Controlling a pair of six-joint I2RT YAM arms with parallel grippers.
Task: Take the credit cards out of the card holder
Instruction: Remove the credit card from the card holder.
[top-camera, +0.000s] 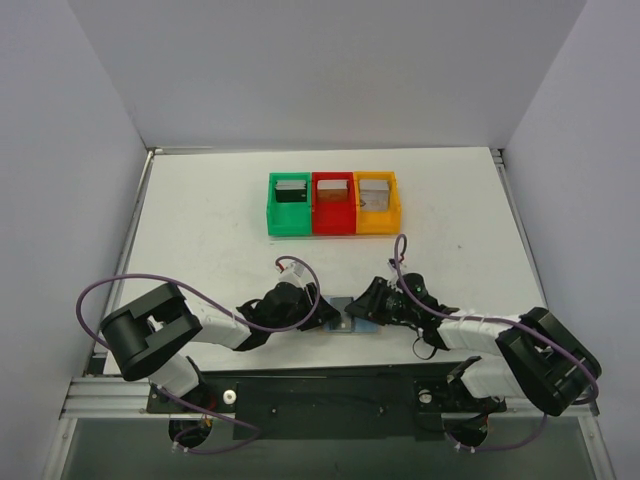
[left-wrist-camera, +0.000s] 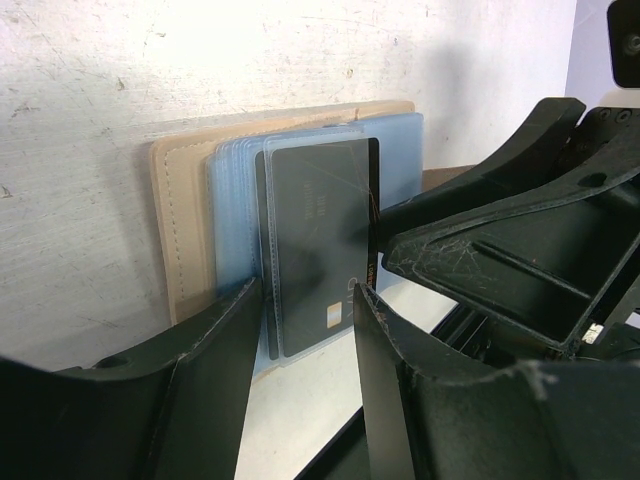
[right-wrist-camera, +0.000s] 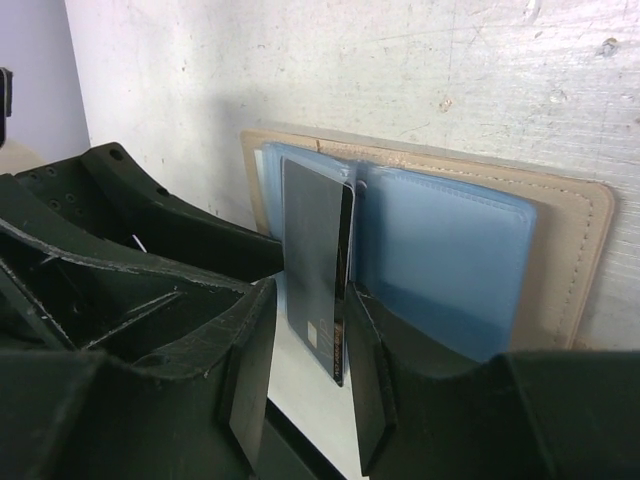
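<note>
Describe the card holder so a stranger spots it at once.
On the white table, look nearer than the coloured bins, between the left claw and right claw. The card holder lies there: unlike the bins, flat, tan-bordered, bluish pockets, one dark card showing.

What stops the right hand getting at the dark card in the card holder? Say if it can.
Likely yes. The dark card stands between the open fingers of the right hand, raised from the card holder, nothing between. The left hand crowds close but leaves that gap free.
</note>
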